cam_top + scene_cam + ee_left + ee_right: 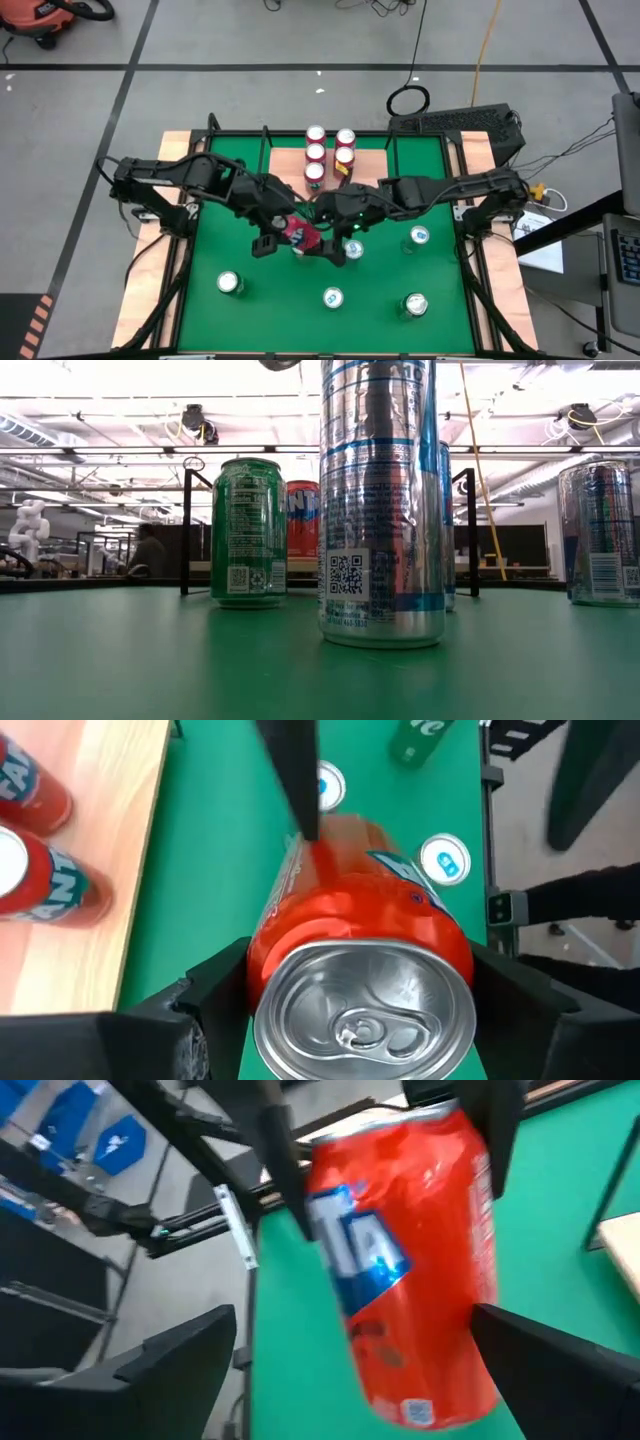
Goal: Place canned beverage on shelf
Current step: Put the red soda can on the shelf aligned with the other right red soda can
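- Red aluminium catches the eye: the red can [299,233] hangs above the green mat [220,240] near the counter's middle, tipped on its side between both arms.
- Seen through the left wrist view, the left hand [362,995] pinches the red can at its top end, one finger on each side of the body just below the silver lid.
- The right hand [345,1350] stands spread wide, its fingers on either side of the can's lower end but apart from it, so it carries nothing.
- The shelf [330,150] sits at the far edge of the mat, its light-wood board already bearing five cans [330,152] in two short rows.
- Several loose cans [333,297] stand upright on the mat nearer the front.
- The step looks like a handover in the air, with the can now resting with the left hand alone.
- Next, I judge, the left arm must turn the can upright, carry it back to the shelf, and set it beside the rows without knocking them.
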`<control>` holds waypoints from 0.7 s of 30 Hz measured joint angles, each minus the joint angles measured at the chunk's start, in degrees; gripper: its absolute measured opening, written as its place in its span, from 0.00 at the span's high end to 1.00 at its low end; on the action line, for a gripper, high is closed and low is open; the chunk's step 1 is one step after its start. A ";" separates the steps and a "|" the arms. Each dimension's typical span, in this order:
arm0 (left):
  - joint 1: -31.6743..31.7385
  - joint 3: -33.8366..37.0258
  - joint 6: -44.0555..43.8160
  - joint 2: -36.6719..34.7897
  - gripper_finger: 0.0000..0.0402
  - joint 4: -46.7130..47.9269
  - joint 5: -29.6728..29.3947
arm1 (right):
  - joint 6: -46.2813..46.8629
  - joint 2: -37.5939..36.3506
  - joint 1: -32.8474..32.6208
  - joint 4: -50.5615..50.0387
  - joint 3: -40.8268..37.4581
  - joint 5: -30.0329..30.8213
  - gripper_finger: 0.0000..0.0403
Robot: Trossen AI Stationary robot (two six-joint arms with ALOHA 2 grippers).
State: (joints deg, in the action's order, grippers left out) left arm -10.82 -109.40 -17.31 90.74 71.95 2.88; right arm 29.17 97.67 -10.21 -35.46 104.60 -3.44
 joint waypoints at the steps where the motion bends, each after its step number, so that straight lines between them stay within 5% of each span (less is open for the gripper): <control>1: 0.16 0.00 0.06 0.00 0.31 -0.63 0.02 | -0.55 0.19 0.04 0.05 0.00 0.51 0.02; 21: 1.30 -0.09 -0.27 0.00 0.30 -7.48 -0.48 | -5.94 1.38 1.61 -0.07 0.00 3.18 0.02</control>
State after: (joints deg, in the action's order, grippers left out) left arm -9.53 -109.49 -17.59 90.74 64.47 2.40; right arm 23.22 99.05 -8.60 -35.53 104.60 -0.25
